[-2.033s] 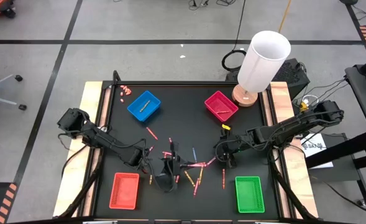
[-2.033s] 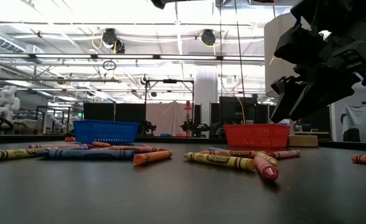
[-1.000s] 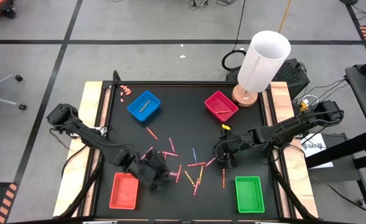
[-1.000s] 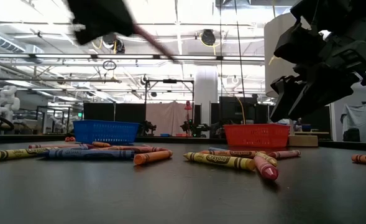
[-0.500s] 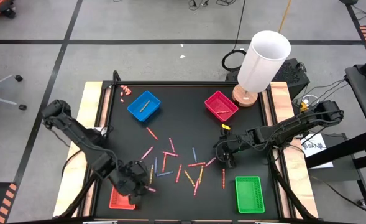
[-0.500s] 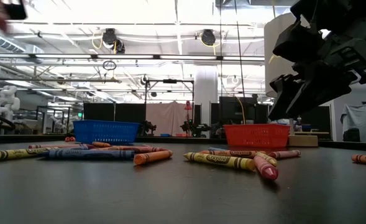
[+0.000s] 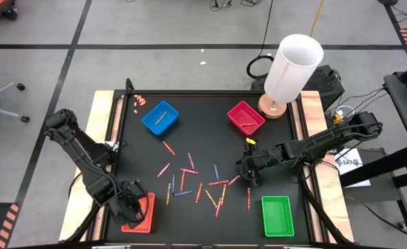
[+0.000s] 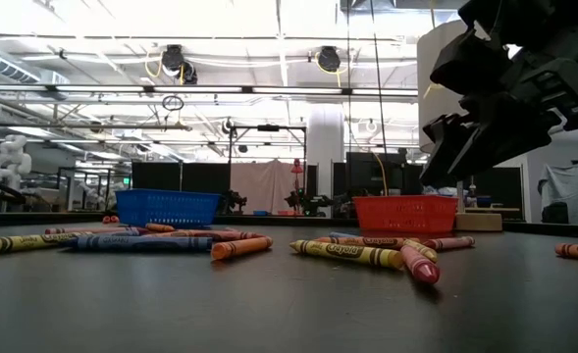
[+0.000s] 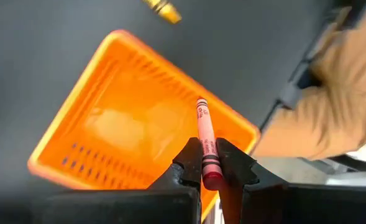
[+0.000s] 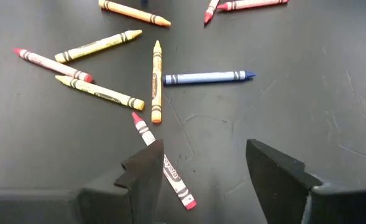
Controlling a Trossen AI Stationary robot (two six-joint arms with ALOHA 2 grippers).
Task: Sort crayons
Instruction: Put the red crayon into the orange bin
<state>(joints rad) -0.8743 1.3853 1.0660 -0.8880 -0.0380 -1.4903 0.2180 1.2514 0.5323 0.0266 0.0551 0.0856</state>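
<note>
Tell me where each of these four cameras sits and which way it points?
High view: above the table, looking straight down; both arms show, left pincer over the red tray.
Low view: at table height, looking level across the crayons; the right pincer hangs above.
Left wrist view: on the left arm, looking past its fingers, shut on a red crayon above the tray.
Right wrist view: on the right arm, between its open fingers, at crayons.
Shared: high and left wrist views both show the red tray.
</note>
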